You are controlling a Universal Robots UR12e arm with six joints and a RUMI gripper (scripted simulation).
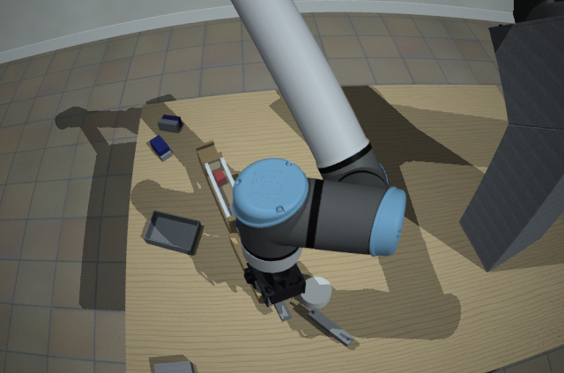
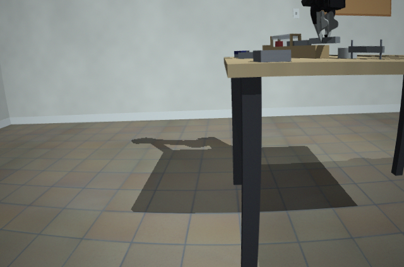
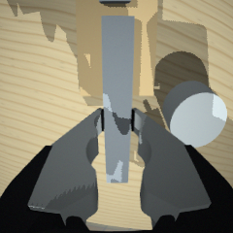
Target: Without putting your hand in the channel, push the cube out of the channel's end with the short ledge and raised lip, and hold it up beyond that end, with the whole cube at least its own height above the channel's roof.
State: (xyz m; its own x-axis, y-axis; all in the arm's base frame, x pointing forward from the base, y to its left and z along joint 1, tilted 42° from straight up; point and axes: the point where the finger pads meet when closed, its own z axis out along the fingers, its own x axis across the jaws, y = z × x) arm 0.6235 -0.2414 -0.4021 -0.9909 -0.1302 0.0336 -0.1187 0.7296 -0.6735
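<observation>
A small red cube (image 1: pixel 220 176) (image 2: pixel 279 43) sits inside the channel (image 1: pixel 210 175) (image 2: pixel 283 36), which has white rails and stands on a long wooden base (image 1: pixel 205 150) (image 2: pixel 305 51) (image 3: pixel 88 53). My gripper (image 1: pixel 276 301) (image 2: pixel 324 33) (image 3: pixel 116 110) is shut on a flat grey bar (image 1: pixel 283 312) (image 2: pixel 333 40) (image 3: pixel 118 73). It holds the bar level, just above the near end of the base and pointing along it toward the channel. A second grey bar (image 2: pixel 300 43) (image 3: pixel 116 2) lies on the base between the held bar and the channel. My arm hides the near part of the base in the top view.
A white cylinder (image 1: pixel 317 292) (image 2: pixel 342 52) (image 3: pixel 194 118) stands just right of my gripper. A grey stick tool (image 1: pixel 330 326) lies beyond it. A grey tray (image 1: pixel 173 232) (image 2: pixel 271 55) sits left of the base. Two blue-and-grey blocks (image 1: pixel 169 123) (image 1: pixel 159 146) lie near the far left corner. A dark slab (image 1: pixel 519 154) stands at the right.
</observation>
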